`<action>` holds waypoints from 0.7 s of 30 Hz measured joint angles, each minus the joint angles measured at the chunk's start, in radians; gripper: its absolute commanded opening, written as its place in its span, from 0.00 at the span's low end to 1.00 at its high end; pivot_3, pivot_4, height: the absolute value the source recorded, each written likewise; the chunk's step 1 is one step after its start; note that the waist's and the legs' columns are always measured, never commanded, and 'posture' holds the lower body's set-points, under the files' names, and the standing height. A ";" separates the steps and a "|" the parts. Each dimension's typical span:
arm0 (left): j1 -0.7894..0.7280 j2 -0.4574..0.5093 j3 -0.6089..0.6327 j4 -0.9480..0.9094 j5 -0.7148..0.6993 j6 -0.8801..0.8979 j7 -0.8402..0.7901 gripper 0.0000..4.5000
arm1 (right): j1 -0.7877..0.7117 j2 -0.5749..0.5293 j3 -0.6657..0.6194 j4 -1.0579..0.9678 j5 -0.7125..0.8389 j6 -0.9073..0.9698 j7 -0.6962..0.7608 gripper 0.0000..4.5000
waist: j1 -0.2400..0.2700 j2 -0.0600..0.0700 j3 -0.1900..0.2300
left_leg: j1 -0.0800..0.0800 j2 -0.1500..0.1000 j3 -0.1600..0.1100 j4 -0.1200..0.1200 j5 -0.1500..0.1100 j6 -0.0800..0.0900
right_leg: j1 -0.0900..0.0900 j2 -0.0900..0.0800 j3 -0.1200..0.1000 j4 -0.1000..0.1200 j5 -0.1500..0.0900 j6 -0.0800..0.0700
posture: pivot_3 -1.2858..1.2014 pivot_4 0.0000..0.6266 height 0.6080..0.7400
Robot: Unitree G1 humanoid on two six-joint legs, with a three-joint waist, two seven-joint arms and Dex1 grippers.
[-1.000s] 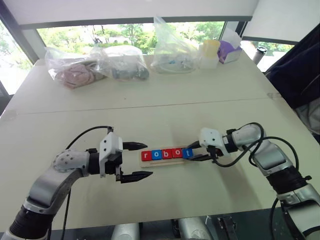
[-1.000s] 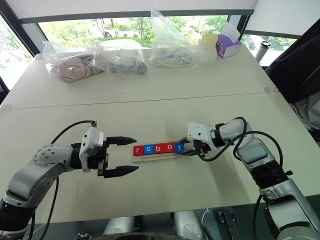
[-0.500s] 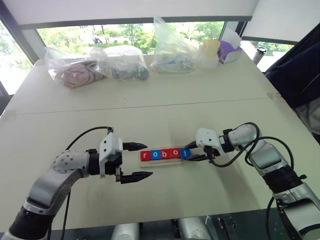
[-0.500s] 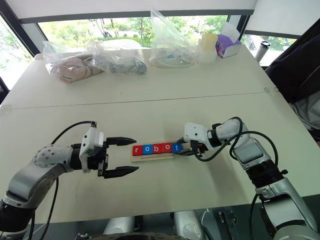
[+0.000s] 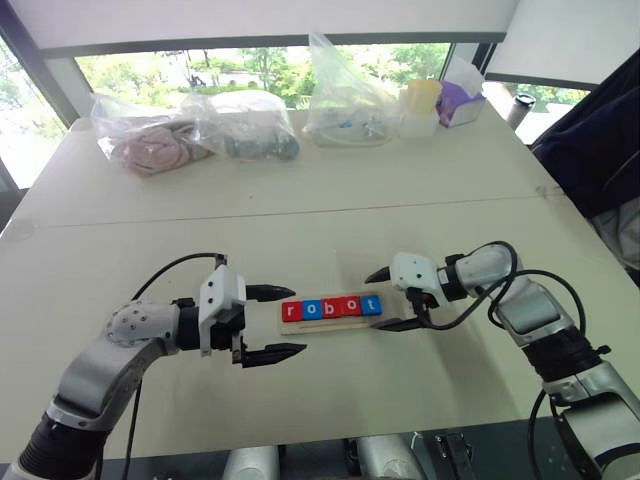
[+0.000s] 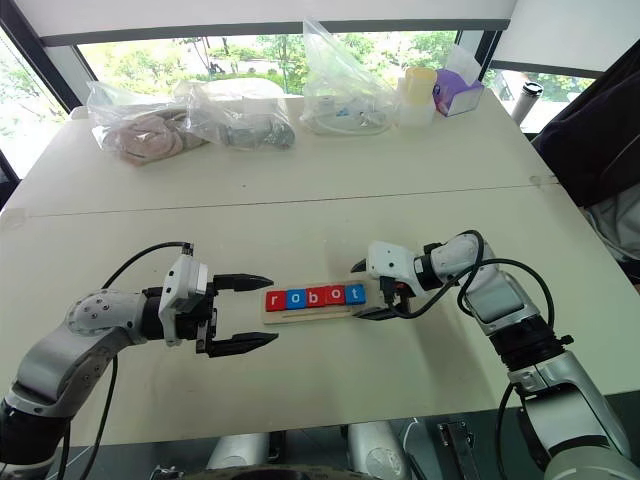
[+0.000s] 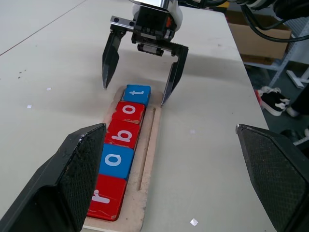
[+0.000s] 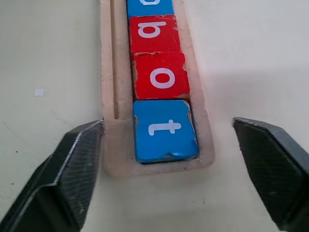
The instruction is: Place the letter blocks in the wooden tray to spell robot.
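Your blocks (image 5: 331, 308) read "robot", all five seated in the tray (image 7: 147, 159). Your right gripper (image 5: 391, 299) gapes wide, fingers straddling the "t" end, touching nothing. Your left gripper (image 5: 277, 323) gapes wide and empty beside the "r".

A wide pale table (image 5: 330, 190) with a seam across its middle stands before a row of windows (image 5: 250, 65), green trees and daylight behind them. Clear plastic bags (image 5: 190, 130) and small containers (image 5: 420, 105) line the far edge. A dark garment (image 5: 600, 140) hangs at the right.
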 measured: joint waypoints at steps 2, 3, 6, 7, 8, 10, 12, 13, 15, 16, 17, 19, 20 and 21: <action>0.000 -0.001 0.000 0.000 0.000 0.000 0.000 1.00 | 0.000 -0.003 -0.020 -0.028 0.015 0.028 -0.006 1.00 | 0.000 0.000 0.000 | 0.000 0.000 0.000 0.000 0.000 0.000 | 0.000 0.000 0.000 0.000 0.000 0.000 | 0.52 0.24 1.00; -0.001 -0.001 0.000 0.000 0.000 0.000 -0.001 1.00 | 0.000 -0.005 -0.031 -0.041 0.022 0.041 -0.012 1.00 | 0.000 0.000 0.000 | 0.000 0.000 0.000 0.000 0.000 0.000 | 0.000 0.000 0.000 0.000 0.000 0.000 | 0.52 0.24 1.00; -0.005 -0.005 -0.001 0.000 0.000 0.001 -0.002 1.00 | 0.004 -0.019 -0.051 -0.059 0.033 0.055 -0.026 1.00 | 0.001 0.000 0.000 | 0.000 0.000 0.000 0.000 0.000 0.000 | 0.000 0.000 0.000 0.000 0.000 0.000 | 0.52 0.24 1.00; -0.009 -0.005 -0.001 0.000 0.000 0.001 -0.002 1.00 | 0.009 -0.025 -0.053 -0.060 0.033 0.055 -0.030 1.00 | 0.001 0.000 0.000 | 0.000 0.000 0.000 0.000 0.000 0.000 | 0.000 0.000 0.000 0.000 0.000 0.000 | 0.52 0.24 1.00; -0.012 -0.005 -0.001 0.000 0.000 0.001 -0.003 1.00 | 0.013 -0.025 -0.053 -0.060 0.032 0.054 -0.032 1.00 | 0.000 0.000 0.000 | 0.000 0.000 0.000 0.000 0.000 0.000 | 0.000 0.000 0.000 0.000 0.000 0.000 | 0.52 0.24 1.00; -0.019 -0.006 -0.001 0.001 0.000 0.001 -0.004 1.00 | 0.026 -0.025 -0.052 -0.059 0.031 0.048 -0.037 1.00 | 0.000 0.000 0.000 | 0.000 0.000 0.000 0.000 0.000 0.000 | 0.000 0.000 0.000 0.000 0.000 0.000 | 0.52 0.24 1.00; -0.022 -0.007 -0.001 0.002 0.000 0.001 -0.004 1.00 | 0.027 -0.025 -0.051 -0.055 0.030 0.044 -0.040 1.00 | -0.001 0.000 0.000 | 0.000 0.000 0.000 0.000 0.000 0.000 | 0.000 0.000 0.000 0.000 0.000 0.000 | 0.52 0.24 1.00; -0.024 -0.008 -0.002 0.002 0.000 0.001 -0.004 1.00 | 0.027 -0.025 -0.051 -0.051 0.029 0.041 -0.040 1.00 | -0.001 0.000 0.000 | 0.000 0.000 0.000 0.000 0.000 0.000 | 0.000 0.000 0.000 0.000 0.000 0.000 | 0.52 0.24 1.00; -0.029 -0.009 -0.003 0.002 0.000 0.002 -0.004 1.00 | 0.027 -0.025 -0.051 -0.037 0.026 0.035 -0.042 1.00 | 0.000 0.000 0.000 | 0.000 0.000 0.000 0.000 0.000 0.000 | 0.000 0.000 0.000 0.000 0.000 0.000 | 0.52 0.24 1.00; -0.029 -0.009 -0.003 0.002 0.000 0.002 -0.004 1.00 | 0.027 -0.025 -0.051 -0.031 0.021 0.030 -0.044 1.00 | 0.000 0.000 0.000 | 0.000 0.000 0.000 0.000 0.000 0.000 | 0.000 0.000 0.000 0.000 0.000 0.000 | 0.52 0.24 1.00; -0.028 -0.009 -0.003 0.002 0.000 0.002 -0.004 1.00 | 0.027 -0.025 -0.051 -0.019 0.017 0.021 -0.047 1.00 | 0.000 0.000 0.000 | 0.000 0.000 0.000 0.000 0.000 0.000 | 0.000 0.000 0.000 0.000 0.000 0.000 | 0.52 0.24 1.00; -0.026 -0.009 -0.003 0.002 0.000 0.002 -0.004 1.00 | 0.027 -0.024 -0.051 0.005 0.008 0.005 -0.052 1.00 | 0.000 0.000 0.000 | 0.000 0.000 0.000 0.000 0.000 0.000 | 0.000 0.000 0.000 0.000 0.000 0.000 | 0.52 0.24 1.00; -0.025 -0.009 -0.003 0.002 0.000 0.002 -0.004 1.00 | 0.027 -0.023 -0.051 0.013 0.006 -0.002 -0.053 1.00 | 0.000 0.000 0.000 | 0.000 0.000 0.000 0.000 0.000 0.000 | 0.000 0.000 0.000 0.000 0.000 0.000 | 0.52 0.24 1.00; -0.023 -0.009 -0.003 0.002 0.000 0.003 -0.004 1.00 | 0.025 -0.021 -0.050 0.025 0.000 -0.012 -0.057 1.00 | 0.000 0.000 0.000 | 0.000 0.000 0.000 0.000 0.000 0.000 | 0.000 0.000 0.000 0.000 0.000 0.000 | 0.52 0.24 1.00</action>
